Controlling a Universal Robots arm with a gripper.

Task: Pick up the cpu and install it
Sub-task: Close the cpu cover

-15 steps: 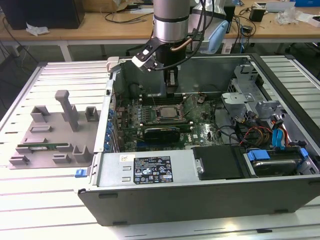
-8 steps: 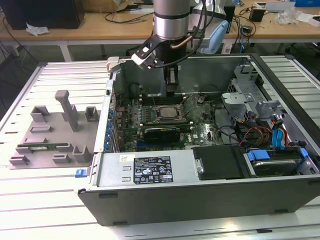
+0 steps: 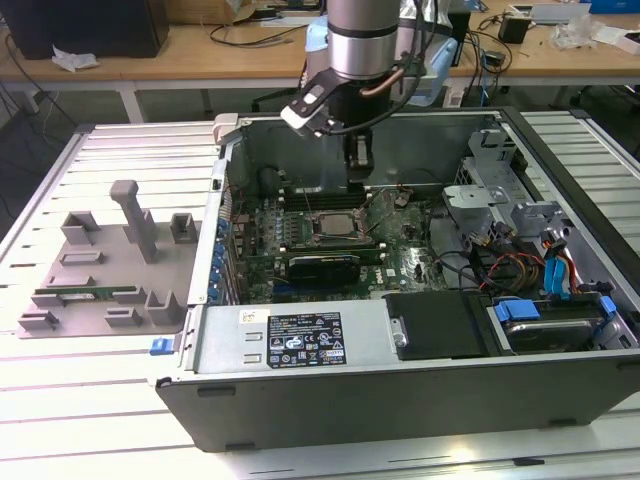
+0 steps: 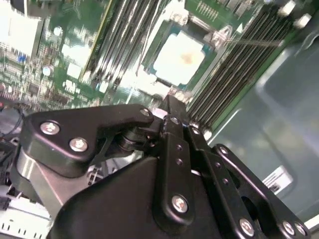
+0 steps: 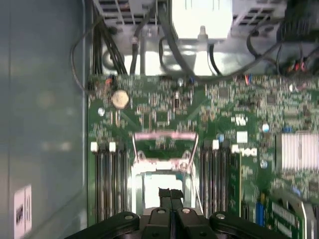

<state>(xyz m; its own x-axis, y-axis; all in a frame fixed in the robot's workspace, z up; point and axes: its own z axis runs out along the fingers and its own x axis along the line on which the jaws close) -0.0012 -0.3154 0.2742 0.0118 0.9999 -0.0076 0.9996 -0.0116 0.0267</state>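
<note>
down inside the open computer case, with the gripper hanging over the motherboard, toward the far wall. shut tight in both wrist views, fingertips pressed together with nothing between them, so carrying no load. leaves the cpu lying flat in its socket near the middle of the board, just below the gripper and apart from it. plain in the second wrist view as the cpu, a silvery square with a thin green rim. flanked by memory slots on either side, hence best reached straight from above. seems to sit with the hinged socket frame swung open and clear of it, so probably seated but not yet clamped down. off at the exterior view's left, outside the case, a grey fixture tray for parts.
</note>
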